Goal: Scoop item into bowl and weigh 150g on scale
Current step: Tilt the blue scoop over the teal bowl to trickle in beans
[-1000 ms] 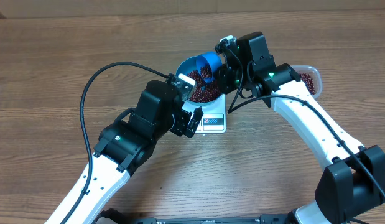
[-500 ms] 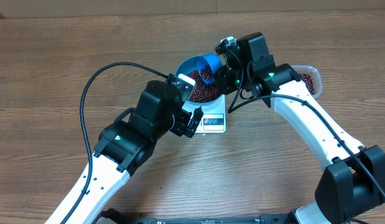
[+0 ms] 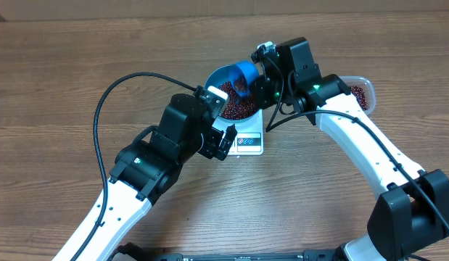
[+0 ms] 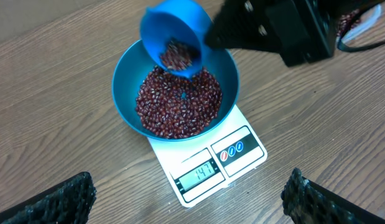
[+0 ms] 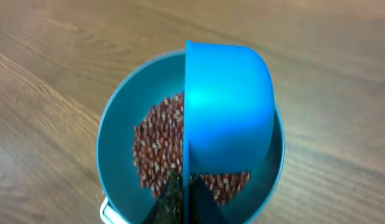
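Blue scoop (image 4: 173, 28), clamped in right jaws, tilts over beans (image 4: 180, 106) in the bowl (image 4: 122, 93) on the scale (image 4: 245, 155); left jaws gape.

apparently 147 on scale (image 4: 208, 163) display

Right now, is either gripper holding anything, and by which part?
The right gripper is shut on the blue scoop at its handle end, tipped over the bowl; the handle itself is hidden. The left gripper is open and empty.
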Controlling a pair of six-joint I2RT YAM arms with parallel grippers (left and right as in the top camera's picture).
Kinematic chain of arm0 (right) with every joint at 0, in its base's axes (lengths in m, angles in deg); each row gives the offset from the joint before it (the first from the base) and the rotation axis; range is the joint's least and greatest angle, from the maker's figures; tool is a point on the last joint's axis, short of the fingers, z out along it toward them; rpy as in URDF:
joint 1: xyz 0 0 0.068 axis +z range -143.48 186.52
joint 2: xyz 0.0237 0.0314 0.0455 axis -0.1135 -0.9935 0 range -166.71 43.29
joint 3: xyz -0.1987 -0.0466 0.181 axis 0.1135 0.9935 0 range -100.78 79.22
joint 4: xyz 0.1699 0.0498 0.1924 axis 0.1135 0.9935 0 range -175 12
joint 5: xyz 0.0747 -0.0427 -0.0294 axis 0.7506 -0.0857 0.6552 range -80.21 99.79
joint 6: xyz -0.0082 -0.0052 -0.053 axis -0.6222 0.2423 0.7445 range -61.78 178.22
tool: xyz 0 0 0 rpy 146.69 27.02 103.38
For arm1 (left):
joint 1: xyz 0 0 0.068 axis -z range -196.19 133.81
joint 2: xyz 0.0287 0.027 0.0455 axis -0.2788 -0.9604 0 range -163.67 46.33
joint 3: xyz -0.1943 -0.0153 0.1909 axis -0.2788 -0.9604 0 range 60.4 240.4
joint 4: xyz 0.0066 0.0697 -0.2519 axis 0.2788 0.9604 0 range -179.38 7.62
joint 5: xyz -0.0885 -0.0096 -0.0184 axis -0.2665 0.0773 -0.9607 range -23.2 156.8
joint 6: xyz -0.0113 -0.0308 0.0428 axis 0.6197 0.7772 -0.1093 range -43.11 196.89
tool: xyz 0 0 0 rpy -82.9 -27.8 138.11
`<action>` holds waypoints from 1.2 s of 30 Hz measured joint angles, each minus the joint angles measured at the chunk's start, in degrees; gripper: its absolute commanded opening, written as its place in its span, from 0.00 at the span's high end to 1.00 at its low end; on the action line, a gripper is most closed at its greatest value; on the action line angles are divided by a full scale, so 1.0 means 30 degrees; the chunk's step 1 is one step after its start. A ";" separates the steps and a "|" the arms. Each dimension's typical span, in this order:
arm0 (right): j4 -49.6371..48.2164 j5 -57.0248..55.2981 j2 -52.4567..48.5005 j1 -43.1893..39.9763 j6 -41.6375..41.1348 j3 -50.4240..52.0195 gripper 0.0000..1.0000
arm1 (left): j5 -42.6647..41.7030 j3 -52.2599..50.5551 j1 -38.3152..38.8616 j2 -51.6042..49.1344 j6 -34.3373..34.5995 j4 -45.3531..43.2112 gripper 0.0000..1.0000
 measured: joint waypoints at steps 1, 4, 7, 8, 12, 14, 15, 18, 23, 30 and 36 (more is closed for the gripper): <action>-0.0007 0.0000 0.0022 0.0000 0.0007 0.0000 0.96 | 0.0000 0.0000 0.0000 0.0000 0.0000 0.0000 0.00; 0.1246 -0.0029 0.0022 0.0000 0.0000 0.0000 0.96 | 0.0000 0.0000 0.0000 0.0000 0.0000 0.0000 0.01; 0.1413 -0.0058 0.0022 0.0000 0.0000 0.0000 0.96 | 0.0000 0.0000 0.0000 0.0000 0.0000 0.0000 0.00; 0.1115 -0.0058 0.0022 0.0000 0.0007 0.0000 0.96 | 0.0000 0.0000 0.0000 0.0000 0.0000 0.0000 0.01; 0.0670 -0.0066 0.0022 0.0000 0.0007 0.0000 0.96 | 0.0000 0.0000 0.0000 0.0000 0.0000 0.0007 0.00; 0.1137 -0.0080 0.0022 0.0000 0.0007 0.0000 0.96 | 0.0000 0.0000 0.0000 0.0007 0.0000 0.0000 0.00; 0.1224 -0.0109 0.0022 0.0000 0.0000 0.0000 0.96 | 0.0000 0.0000 0.0000 0.0000 0.0000 0.0000 0.00; 0.0525 -0.0124 0.0022 0.0000 0.0000 0.0000 0.96 | 0.0000 0.0007 0.0000 0.0000 0.0000 0.0022 0.01; 0.0911 -0.0109 0.0044 0.0000 -0.0015 0.0000 0.96 | 0.0000 0.0007 0.0000 0.0000 0.0000 0.0073 0.01; 0.0546 -0.0109 0.0044 0.0000 -0.0007 0.0000 0.96 | 0.0000 0.0007 0.0000 0.0000 0.0000 0.0073 0.00; 0.1217 -0.0117 0.0044 0.0000 -0.0007 0.0000 0.96 | 0.0000 0.0007 0.0000 0.0000 0.0000 0.0073 0.01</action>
